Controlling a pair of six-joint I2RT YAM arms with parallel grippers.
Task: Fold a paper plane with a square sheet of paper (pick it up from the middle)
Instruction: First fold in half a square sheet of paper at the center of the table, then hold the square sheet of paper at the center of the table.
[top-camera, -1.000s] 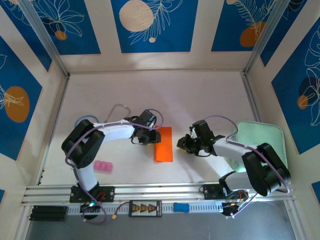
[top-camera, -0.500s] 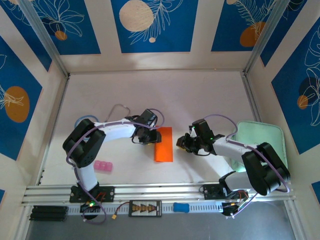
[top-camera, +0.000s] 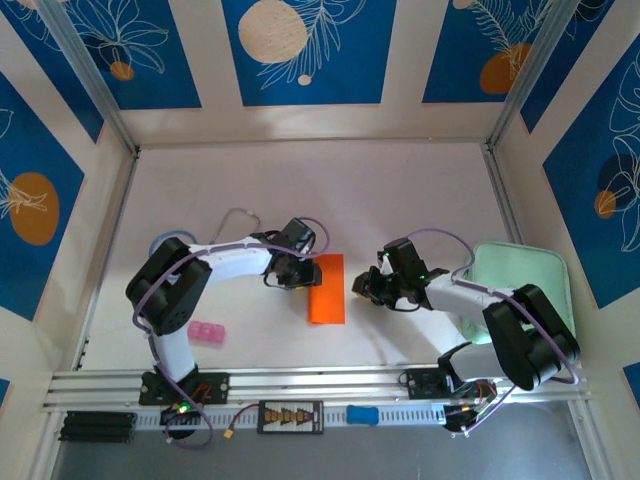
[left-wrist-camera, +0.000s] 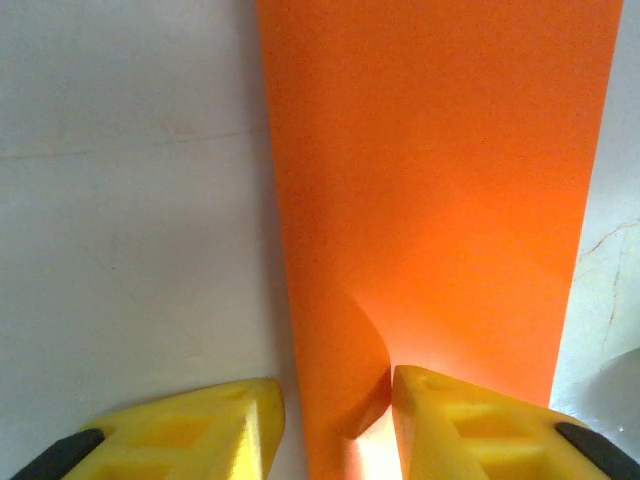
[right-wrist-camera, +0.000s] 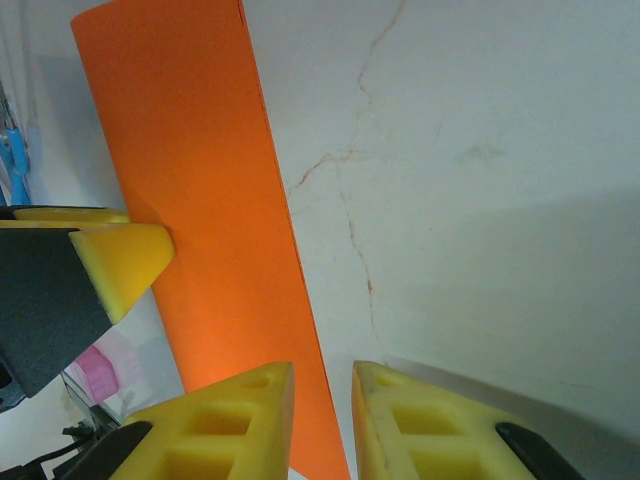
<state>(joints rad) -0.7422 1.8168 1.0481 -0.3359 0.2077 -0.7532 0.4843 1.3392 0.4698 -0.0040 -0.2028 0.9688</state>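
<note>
The square sheet of paper (top-camera: 327, 288) is bright orange and lies on the white table folded into a narrow upright rectangle; no paper plane shape is in view. My left gripper (top-camera: 303, 274) sits low at the sheet's left edge. In the left wrist view the left gripper (left-wrist-camera: 337, 395) is open, its yellow fingers (left-wrist-camera: 470, 425) astride that edge, and a lifted curl of the sheet (left-wrist-camera: 440, 200) touches the right finger. My right gripper (top-camera: 360, 288) is at the sheet's right edge. In the right wrist view the right gripper (right-wrist-camera: 323, 375) stands open by a narrow gap over the edge of the sheet (right-wrist-camera: 200, 180).
A small pink block (top-camera: 207, 333) lies near the left arm's base. A pale green tray (top-camera: 520, 275) sits at the right, behind the right arm. Walls enclose the table on three sides. The rail with the arm bases runs along the near edge.
</note>
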